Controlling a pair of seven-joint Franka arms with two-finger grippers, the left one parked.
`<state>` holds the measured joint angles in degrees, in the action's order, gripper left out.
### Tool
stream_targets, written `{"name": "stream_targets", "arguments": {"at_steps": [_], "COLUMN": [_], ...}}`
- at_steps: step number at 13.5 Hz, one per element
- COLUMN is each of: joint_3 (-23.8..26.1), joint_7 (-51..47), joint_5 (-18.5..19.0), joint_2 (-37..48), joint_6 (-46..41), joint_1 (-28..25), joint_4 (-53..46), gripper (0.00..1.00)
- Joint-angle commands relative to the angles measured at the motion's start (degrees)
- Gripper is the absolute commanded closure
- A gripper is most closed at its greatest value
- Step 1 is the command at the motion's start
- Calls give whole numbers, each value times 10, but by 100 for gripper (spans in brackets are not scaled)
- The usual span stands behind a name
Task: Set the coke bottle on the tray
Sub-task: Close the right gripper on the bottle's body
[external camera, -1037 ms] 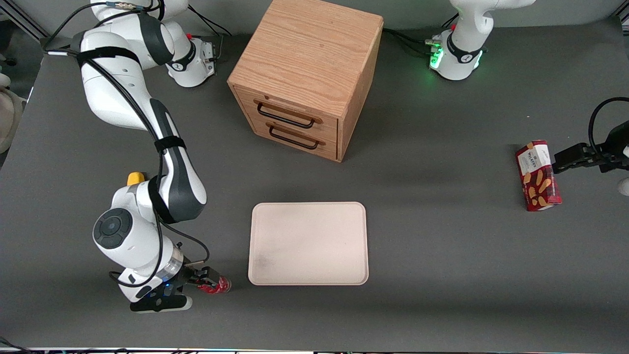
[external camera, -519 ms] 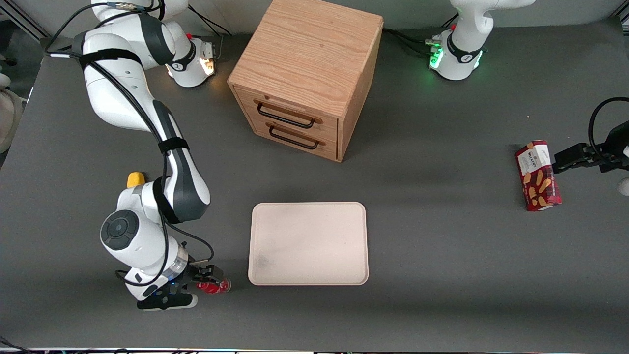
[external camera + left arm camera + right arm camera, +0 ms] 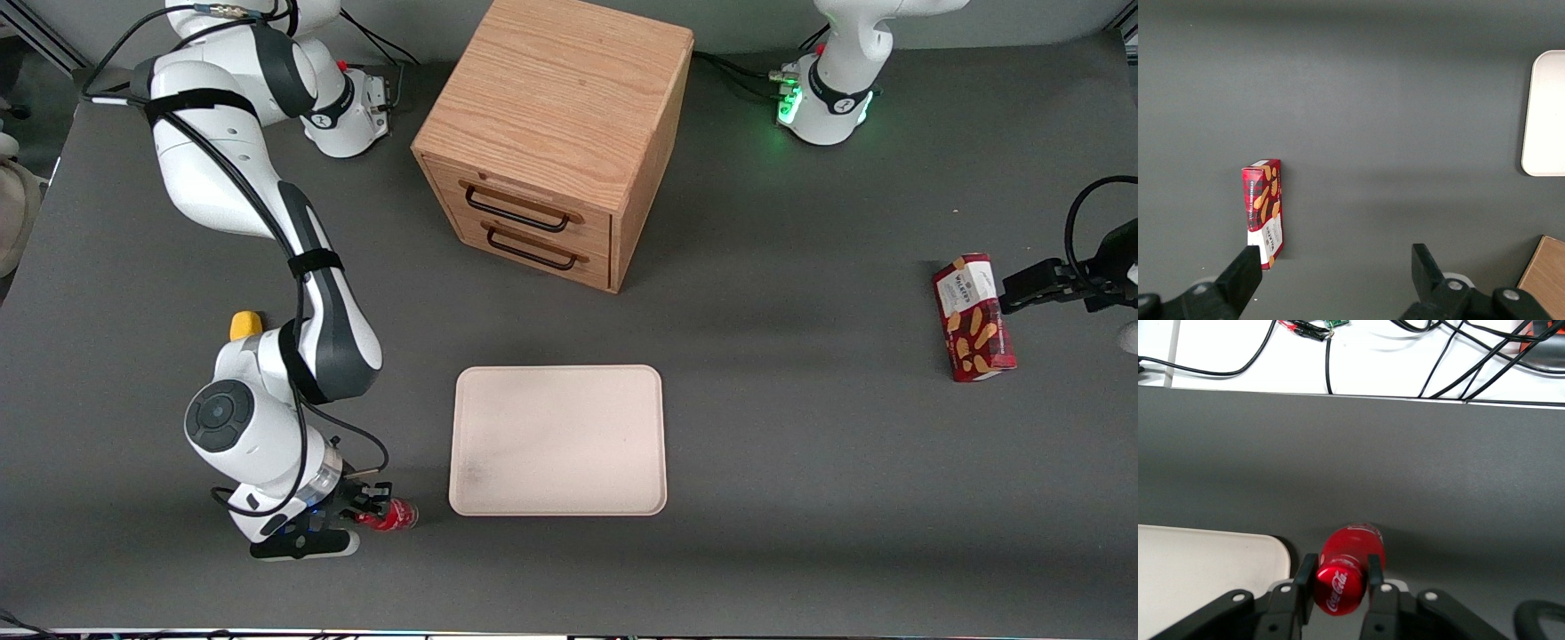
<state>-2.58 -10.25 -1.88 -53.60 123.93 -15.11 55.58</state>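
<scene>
In the lower left of the front view, the right arm's gripper (image 3: 372,503) sat low over the dark grey table (image 3: 800,462), its two fingers closing on the coke bottle (image 3: 392,515). The bottle stood on the table just beside the tray's (image 3: 557,441) near corner at the working arm's end, apart from the rim. The wrist view showed the black fingers (image 3: 1305,577) on either side of the red Coca-Cola bottle, with the tray's (image 3: 1201,570) rounded corner close by.

The cream-pink tray lay flat at the frame's lower centre. Above it, at upper centre, stood the wooden two-drawer box (image 3: 556,133) with both drawers shut. A small yellow lump (image 3: 244,324) lay at the left middle, partly hidden by the arm. At the right edge, toward the parked arm's end, lay a red biscuit box (image 3: 973,317).
</scene>
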Motion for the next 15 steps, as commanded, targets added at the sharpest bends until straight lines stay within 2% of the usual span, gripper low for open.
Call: {"name": "stream_targets", "arguments": {"at_steps": [1, 3, 13, 15], "joint_3": [-1, -1, -5, -8], "joint_7": [-11, -10, 16, 23], "joint_5": [-7, -4, 0, 14], "joint_2": [9, 15, 181, 218], "joint_6": [4, -9, -294, -347], "joint_1": [-4, -4, 2, 1], "joint_4": [6, 5, -4, -4], "gripper": [100, 100, 100, 100]}}
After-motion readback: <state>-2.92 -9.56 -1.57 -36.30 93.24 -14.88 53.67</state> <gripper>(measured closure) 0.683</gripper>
